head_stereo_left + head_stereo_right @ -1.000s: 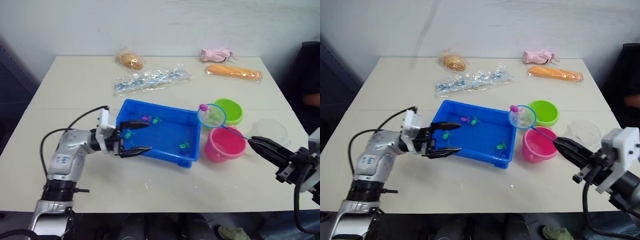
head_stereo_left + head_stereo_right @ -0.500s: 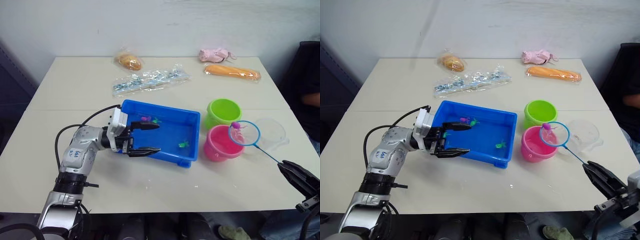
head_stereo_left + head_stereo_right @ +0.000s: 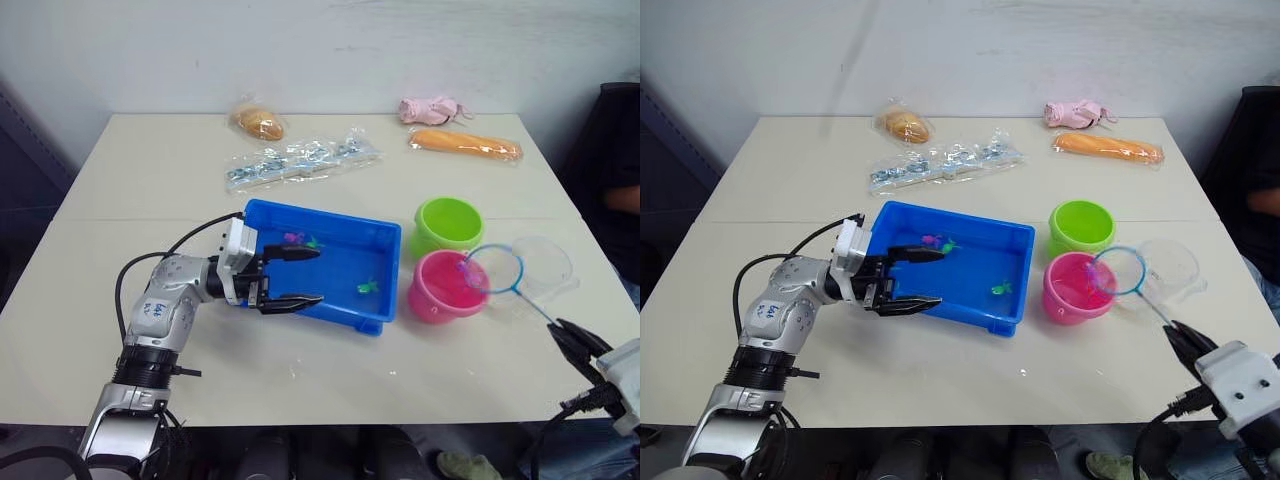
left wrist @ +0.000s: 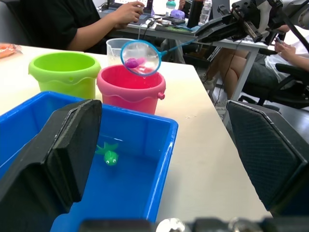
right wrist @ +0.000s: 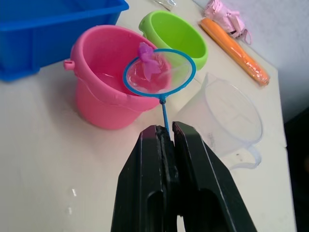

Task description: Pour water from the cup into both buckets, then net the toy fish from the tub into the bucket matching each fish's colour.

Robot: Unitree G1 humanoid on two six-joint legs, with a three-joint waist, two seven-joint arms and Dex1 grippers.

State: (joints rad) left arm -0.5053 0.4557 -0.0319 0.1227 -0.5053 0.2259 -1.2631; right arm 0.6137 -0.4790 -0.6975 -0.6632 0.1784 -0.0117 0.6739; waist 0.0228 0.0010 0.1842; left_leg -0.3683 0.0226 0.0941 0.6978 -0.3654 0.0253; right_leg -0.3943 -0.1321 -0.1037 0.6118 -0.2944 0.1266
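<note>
Right gripper (image 5: 165, 140) pinches the net (image 5: 159, 71) handle — hoop, holding a pink fish (image 5: 148, 62), over the pink bucket (image 5: 104, 72) rim.

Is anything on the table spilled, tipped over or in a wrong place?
Nothing stands out. Both buckets, pink and green, and the cup stand upright; the net holds a pink fish over the pink bucket.
</note>
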